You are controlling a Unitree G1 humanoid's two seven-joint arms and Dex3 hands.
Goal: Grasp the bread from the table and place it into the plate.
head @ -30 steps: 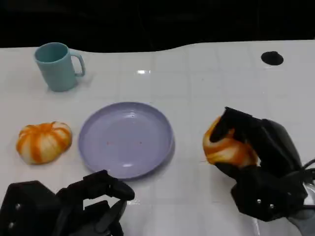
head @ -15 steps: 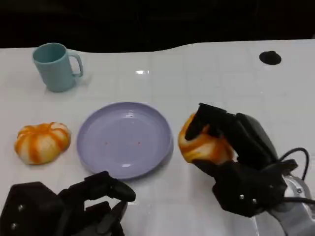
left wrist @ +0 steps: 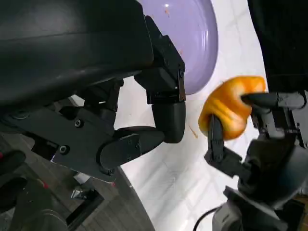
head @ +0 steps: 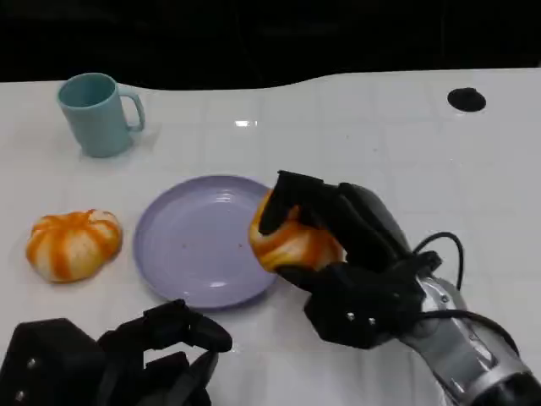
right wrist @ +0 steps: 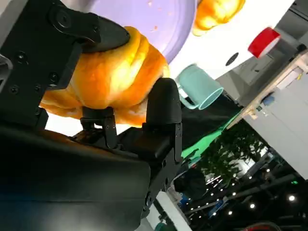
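Two orange bread pieces are seen, and one bread (head: pixel 292 241) is gripped in the right hand (head: pixel 338 254), with black fingers (head: pixel 292 199) wrapped over its top and others pressed in from below. This held bread is raised off the white table (head: pixel 380 144) and is carried at the right rim of the lavender plate (head: pixel 199 241), partly overlapping that rim in the head view. From the hand, the plate's centre lies toward the robot's left; that leftward offset is judged to be what the coming placement depends on, since a release at this spot could leave the bread on the rim or just outside it. No clear long axis is shown by the rounded bread, so its orientation is judged to matter little.

The left hand (head: pixel 161 355) is held low near the table's front edge, below the plate, with its fingers curled inward around nothing. The right hand is plainly the nearer one to the plate's interior. The other bread (head: pixel 73 244) is left lying on the table at the plate's far left, and a teal mug (head: pixel 97 114) is stood farther back.
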